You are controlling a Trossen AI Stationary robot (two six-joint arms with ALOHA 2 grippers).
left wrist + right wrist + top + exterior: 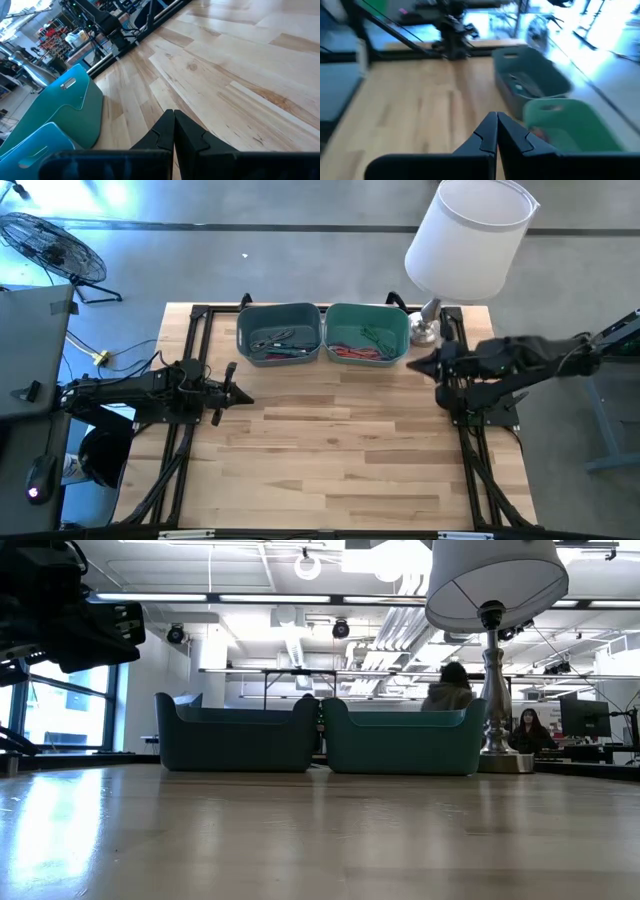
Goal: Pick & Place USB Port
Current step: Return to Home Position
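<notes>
Blue bin (279,333) and green bin (367,332) are being shown side by side, walls touching, at the far edge of the wooden table (340,460). USB cables (277,346) in dark and blue tones are being carried on the blue bin's floor, tangled, their length running mostly along the bin's long side. A red-orange cable (355,354) and a green cord (376,334) are being carried likewise in the green bin. Left gripper (243,396) is being held over the table's left side, fingers pressed together on nothing, tip pointing toward the table's middle, well apart from the blue bin. Right gripper (414,364) is being held high above the table's right side, fingers likewise closed and empty, tip pointing left. White-shaded lamp (468,238) is being stood at the far right corner.
</notes>
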